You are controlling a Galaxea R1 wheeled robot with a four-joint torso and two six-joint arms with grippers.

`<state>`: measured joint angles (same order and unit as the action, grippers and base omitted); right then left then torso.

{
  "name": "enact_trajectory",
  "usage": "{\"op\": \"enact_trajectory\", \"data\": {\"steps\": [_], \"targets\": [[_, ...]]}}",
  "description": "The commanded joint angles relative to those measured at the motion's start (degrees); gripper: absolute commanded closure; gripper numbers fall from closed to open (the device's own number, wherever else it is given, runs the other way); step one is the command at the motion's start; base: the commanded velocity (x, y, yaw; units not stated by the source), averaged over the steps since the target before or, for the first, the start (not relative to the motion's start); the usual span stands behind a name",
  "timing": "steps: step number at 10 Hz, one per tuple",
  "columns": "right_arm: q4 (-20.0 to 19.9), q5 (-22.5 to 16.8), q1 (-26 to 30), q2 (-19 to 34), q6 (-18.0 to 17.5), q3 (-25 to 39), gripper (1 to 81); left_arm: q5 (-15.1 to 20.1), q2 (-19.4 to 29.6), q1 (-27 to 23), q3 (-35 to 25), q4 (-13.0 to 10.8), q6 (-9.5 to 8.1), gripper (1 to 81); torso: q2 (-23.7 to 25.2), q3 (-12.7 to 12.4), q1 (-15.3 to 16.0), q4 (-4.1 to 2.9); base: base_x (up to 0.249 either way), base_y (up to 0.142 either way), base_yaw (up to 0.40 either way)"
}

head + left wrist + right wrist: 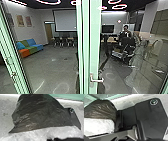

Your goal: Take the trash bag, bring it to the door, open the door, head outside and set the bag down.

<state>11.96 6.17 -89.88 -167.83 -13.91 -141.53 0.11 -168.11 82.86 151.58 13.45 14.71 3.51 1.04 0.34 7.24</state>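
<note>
1. Trash bag [37,116]: close beside robot base [147,117].
2. State of either hand: cannot tell.
3. Advised: keep bag clear of base and door frame [94,37]; lower gently, without dragging.

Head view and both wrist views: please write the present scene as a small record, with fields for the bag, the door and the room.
bag: trash bag, dark plastic, with pale plastic beside it
door: lever handle on a pale green frame; open or closed, cannot tell
seating: sofa in blue, green and orange
wall: white screen
person: one person, on the head view's right side
</note>
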Motion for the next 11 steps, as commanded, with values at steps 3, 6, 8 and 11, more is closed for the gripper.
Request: {"op": "enact_trajectory", "data": {"steps": [3, 6, 8, 11], "targets": [[0.26, -2.30, 2.90, -0.43, 0.20, -0.22, 1.0, 2.97, -0.48, -4.06, 1.79, -0.61, 0.14, 81.1, 0.00, 0.00, 0.00, 0.00, 0.000, 0.000, 0.121], [0.26, -2.30, 2.90, -0.78, 0.20, -0.84, 1.0, 3.05, -0.74, -4.06, 2.15, -0.70, 0.14, 81.1, 0.00, 0.00, 0.00, 0.00, 0.000, 0.000, 0.108], [0.35, -2.30, 2.90, -0.78, 0.20, -0.84, 1.0, 3.05, -0.74, -3.97, 2.15, -0.70, 0.14, 81.1, 0.00, 0.00, 0.00, 0.00, 0.000, 0.000, 0.044], [0.43, -2.30, 2.91, -0.87, 0.20, -0.84, 1.0, 3.05, -0.74, -4.15, 2.32, -0.53, 0.14, 81.1, 0.00, 0.00, 0.00, 0.00, 0.000, 0.000, 0.000]]}}
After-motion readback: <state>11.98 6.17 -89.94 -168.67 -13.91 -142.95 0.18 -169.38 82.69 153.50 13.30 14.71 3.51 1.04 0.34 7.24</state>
